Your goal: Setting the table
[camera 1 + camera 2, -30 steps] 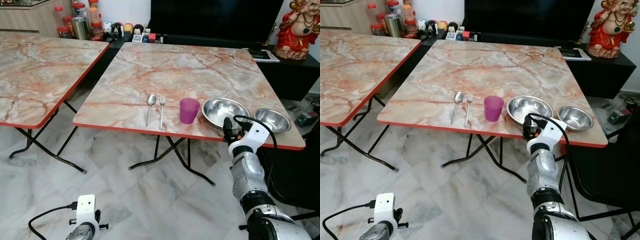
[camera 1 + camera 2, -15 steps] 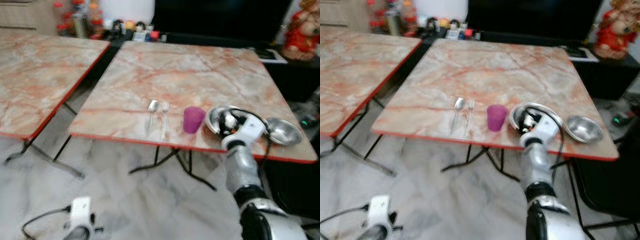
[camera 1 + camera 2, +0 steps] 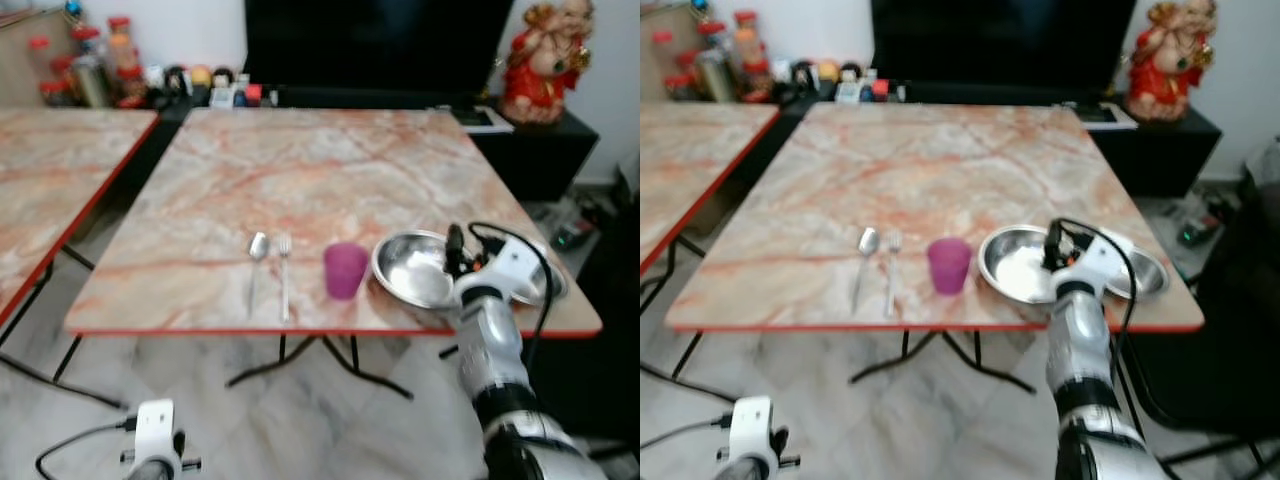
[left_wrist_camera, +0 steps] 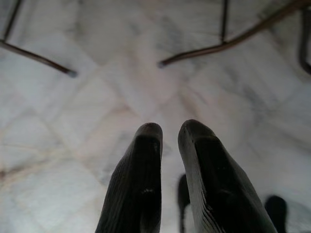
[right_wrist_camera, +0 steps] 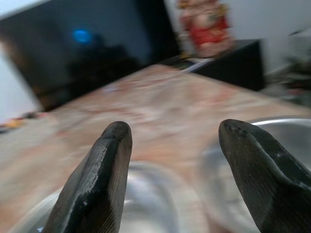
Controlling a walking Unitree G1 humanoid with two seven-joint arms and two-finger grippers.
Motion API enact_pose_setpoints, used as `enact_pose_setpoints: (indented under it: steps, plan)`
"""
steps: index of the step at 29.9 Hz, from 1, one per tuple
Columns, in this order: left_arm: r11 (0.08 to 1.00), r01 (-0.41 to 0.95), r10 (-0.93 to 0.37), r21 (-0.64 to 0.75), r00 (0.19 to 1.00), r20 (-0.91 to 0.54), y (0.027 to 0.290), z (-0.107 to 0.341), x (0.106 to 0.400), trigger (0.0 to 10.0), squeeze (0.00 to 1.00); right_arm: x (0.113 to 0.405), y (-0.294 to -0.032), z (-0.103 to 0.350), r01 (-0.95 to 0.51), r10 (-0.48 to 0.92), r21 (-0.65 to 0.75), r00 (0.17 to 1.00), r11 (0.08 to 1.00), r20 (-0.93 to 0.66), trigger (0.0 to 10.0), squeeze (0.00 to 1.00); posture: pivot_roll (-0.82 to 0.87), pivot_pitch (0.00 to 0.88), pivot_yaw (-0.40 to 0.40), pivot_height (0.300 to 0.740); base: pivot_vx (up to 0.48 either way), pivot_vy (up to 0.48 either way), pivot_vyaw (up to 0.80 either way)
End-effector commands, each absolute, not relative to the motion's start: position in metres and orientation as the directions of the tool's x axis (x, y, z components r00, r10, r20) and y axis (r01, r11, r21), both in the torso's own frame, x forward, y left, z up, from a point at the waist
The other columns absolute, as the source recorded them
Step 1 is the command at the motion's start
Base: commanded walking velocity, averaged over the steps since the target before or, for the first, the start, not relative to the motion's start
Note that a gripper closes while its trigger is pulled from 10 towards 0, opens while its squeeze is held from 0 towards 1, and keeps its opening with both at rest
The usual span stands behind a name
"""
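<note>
right wrist view: my right pincer (image 5: pixel 172 179) spread wide at smaller steel bowl, beside large one. i judge bowl pickup in hand; next, lower onto rim and close.

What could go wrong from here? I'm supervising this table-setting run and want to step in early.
The right claw hangs open at the smaller steel bowl, which sits close to the table's front edge; a clumsy grip could push it off. The purple cup stands just beside the large bowl and might be tipped. The large bowl lies beside the arm, so a swing might knock it.
</note>
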State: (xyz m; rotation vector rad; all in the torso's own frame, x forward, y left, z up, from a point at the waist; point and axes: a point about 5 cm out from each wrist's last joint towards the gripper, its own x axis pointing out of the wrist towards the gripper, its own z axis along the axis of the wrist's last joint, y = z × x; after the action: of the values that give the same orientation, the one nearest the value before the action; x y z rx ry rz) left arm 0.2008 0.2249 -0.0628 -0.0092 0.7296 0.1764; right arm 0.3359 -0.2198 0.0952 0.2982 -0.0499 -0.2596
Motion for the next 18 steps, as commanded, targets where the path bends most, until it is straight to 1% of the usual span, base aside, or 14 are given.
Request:
enact_pose_setpoints:
  steps: [1,5,7,9,12,13,15,17,18]
  plan:
    - [0.984,-0.167,0.164,0.060,0.728,-0.665,0.230,-0.063,0.199,10.0,0.00,0.342,-0.214,0.114,0.218,-0.249,0.295,0.966,0.930,0.070,10.0,0.00,0.01,0.000,-0.037,0.740,0.000,0.000,0.00]
    - [0.983,-0.170,0.169,0.065,0.726,-0.666,0.233,-0.063,0.197,10.0,0.00,0.339,-0.218,0.128,0.249,-0.278,0.291,0.959,0.924,0.062,10.0,0.00,0.00,0.000,-0.030,0.740,0.000,0.000,0.00]
    - [0.984,-0.168,0.169,0.067,0.723,-0.670,0.233,-0.064,0.195,10.0,0.00,0.338,-0.215,0.139,0.225,-0.254,0.308,0.966,0.924,0.056,10.0,0.00,0.00,0.000,-0.028,0.740,0.000,0.000,0.00]
    - [0.984,-0.167,0.169,0.068,0.722,-0.671,0.234,-0.064,0.194,10.0,0.00,0.337,-0.214,0.142,0.239,-0.259,0.293,0.965,0.926,0.031,10.0,0.00,-0.01,0.000,-0.026,0.740,0.000,0.000,0.00]
    - [0.984,-0.167,0.168,0.067,0.720,-0.674,0.234,-0.065,0.193,10.0,0.00,0.332,-0.212,0.150,0.300,-0.297,0.313,0.953,0.901,-0.057,10.0,0.00,-0.01,0.000,-0.021,0.740,0.000,0.000,0.00]
    - [0.984,-0.163,0.165,0.067,0.719,-0.675,0.234,-0.065,0.192,10.0,0.00,0.330,-0.211,0.152,0.334,-0.313,0.319,0.942,0.887,-0.118,10.0,0.00,-0.01,0.000,-0.019,0.740,0.000,0.000,0.00]
    - [0.985,-0.158,0.160,0.065,0.719,-0.676,0.234,-0.065,0.192,10.0,0.00,0.327,-0.209,0.152,0.369,-0.326,0.343,0.928,0.864,-0.179,10.0,0.00,-0.01,0.000,-0.019,0.740,0.000,0.000,0.00]
    - [0.987,-0.145,0.149,0.064,0.718,-0.679,0.234,-0.065,0.192,10.0,0.00,0.322,-0.206,0.151,0.394,-0.320,0.315,0.910,0.863,-0.264,10.0,0.00,-0.01,0.000,-0.018,0.740,0.000,0.000,0.00]
    - [0.988,-0.142,0.147,0.063,0.718,-0.680,0.234,-0.065,0.192,10.0,0.00,0.321,-0.205,0.151,0.398,-0.316,0.306,0.906,0.865,-0.282,10.0,0.00,-0.01,0.000,-0.018,0.740,0.000,0.000,0.00]
